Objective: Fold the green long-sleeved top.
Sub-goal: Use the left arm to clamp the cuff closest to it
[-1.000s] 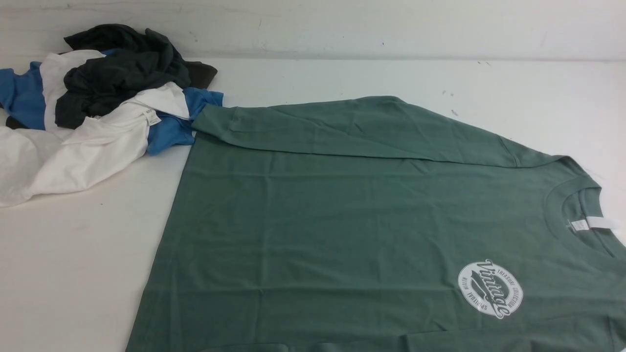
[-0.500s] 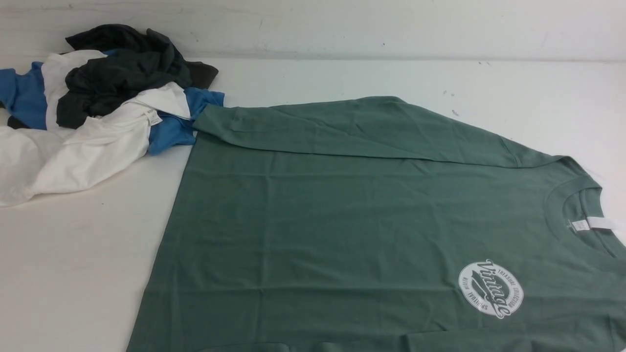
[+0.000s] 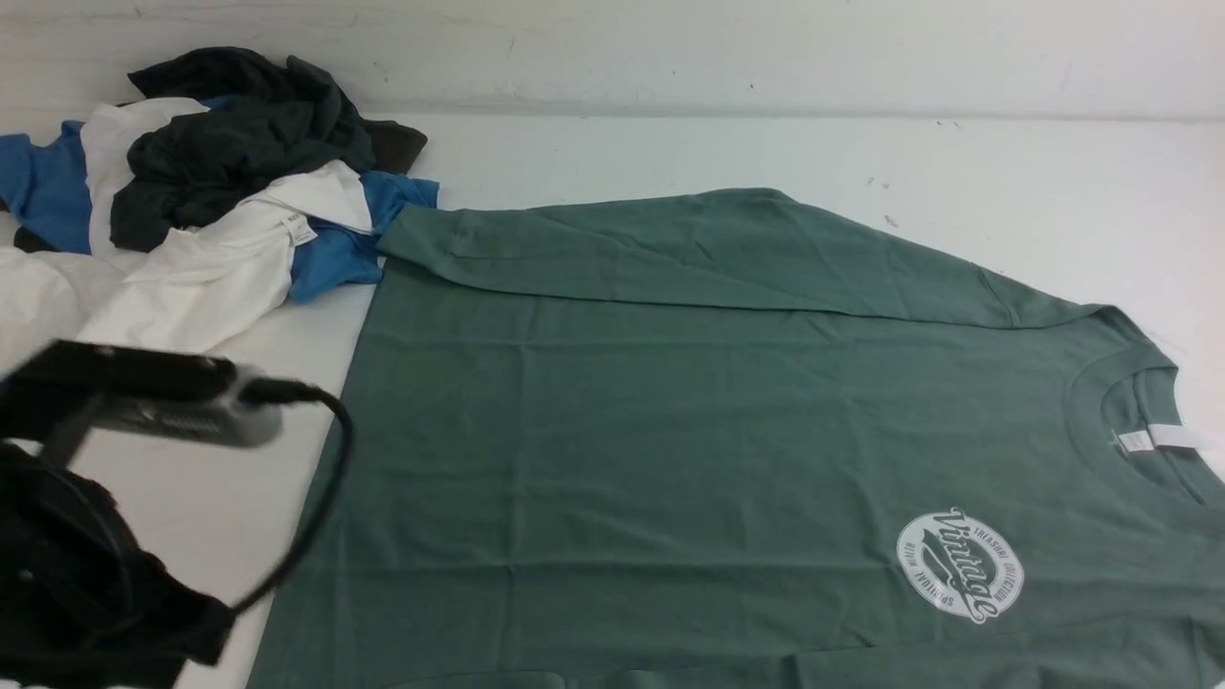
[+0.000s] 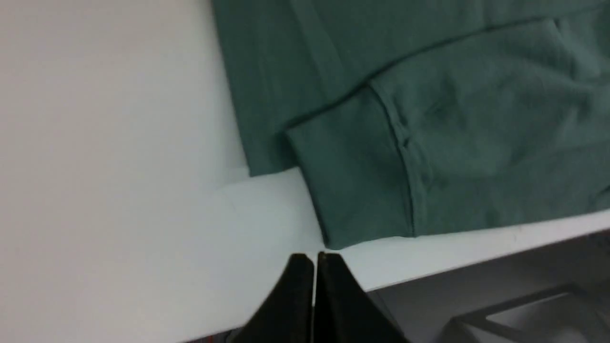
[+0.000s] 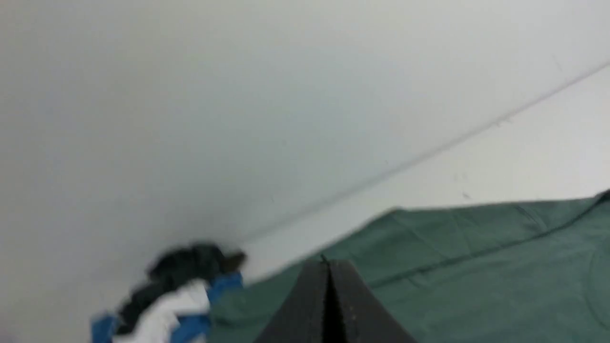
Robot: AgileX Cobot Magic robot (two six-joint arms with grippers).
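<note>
The left gripper (image 4: 313,261), jaws pressed together and empty, hovers just beside the ribbed cuff (image 4: 352,166) of the muted sage-green cotton long-sleeved top (image 3: 689,431), which lies flat on the white table (image 3: 1053,172). The right gripper (image 5: 329,267), equally closed, hangs above the top. Descending unopened would likely shove and rumple the cuff.

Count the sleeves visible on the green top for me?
2. The far sleeve lies folded over the green top, cuff beside the clothes pile; the near sleeve lies along its near side, cuff by the table edge.
</note>
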